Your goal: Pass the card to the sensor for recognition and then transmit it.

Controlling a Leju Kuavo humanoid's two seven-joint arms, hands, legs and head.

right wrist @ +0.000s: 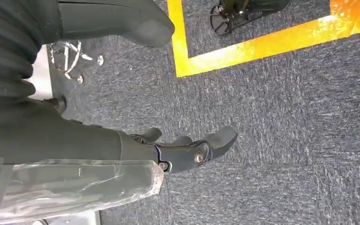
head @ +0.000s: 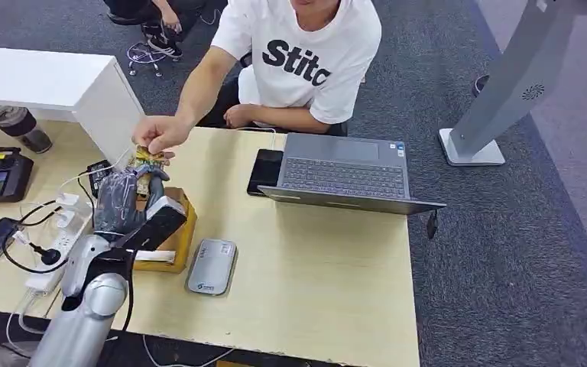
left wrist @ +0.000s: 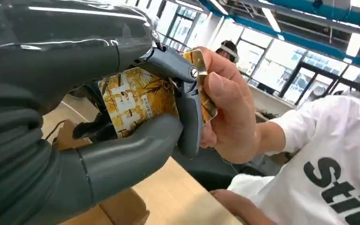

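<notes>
- We see our left hand (head: 122, 200) pinching the yellow card (left wrist: 138, 101), which the person's hand (head: 159, 136) also grips.
- Our right hand (right wrist: 178, 150) hangs above carpet, fingers apart, holding nothing.

The robot's dark grey left hand (head: 124, 200) was raised over the pale wooden table (head: 329, 283), its fingertips (head: 142, 177) holding a yellow patterned card (head: 147, 158). A person's hand (head: 160, 134) pinched the same card just beyond those fingertips.

Head view high above the tabletop (head: 313, 267), looking forward and down, left wrist view very close behind the card (left wrist: 138, 101), shared with head view, right wrist view facing the carpet floor (right wrist: 286, 140).
</notes>
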